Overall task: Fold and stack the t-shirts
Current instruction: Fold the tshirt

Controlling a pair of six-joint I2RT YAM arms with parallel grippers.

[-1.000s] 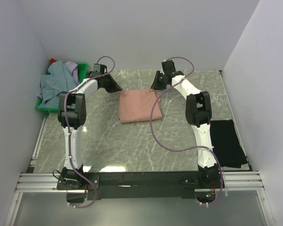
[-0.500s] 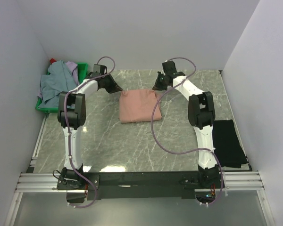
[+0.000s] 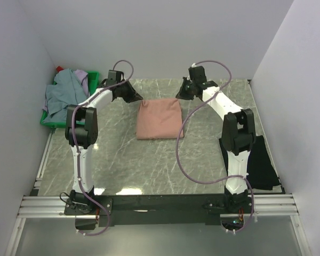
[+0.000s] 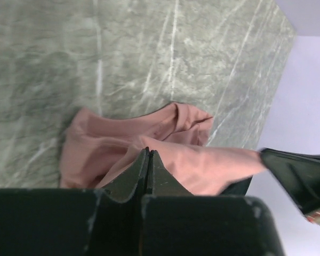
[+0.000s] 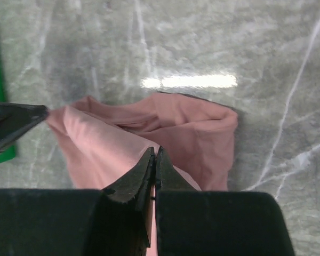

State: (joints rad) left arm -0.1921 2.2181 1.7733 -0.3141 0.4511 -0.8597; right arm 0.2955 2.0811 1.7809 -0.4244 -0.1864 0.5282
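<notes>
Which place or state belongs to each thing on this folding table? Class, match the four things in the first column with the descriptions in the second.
Column A
1. salmon-pink t-shirt
2. black t-shirt
3. grey-blue t-shirt
4. green crate

Column B
a. lies flat at the right edge of the table
b. holds a heap of clothes at the far left
c. pinched at its far corners by the left fingers and the right fingers
d. draped on top of the heap

Pairs: 1-c, 2-a, 3-d, 4-b
</notes>
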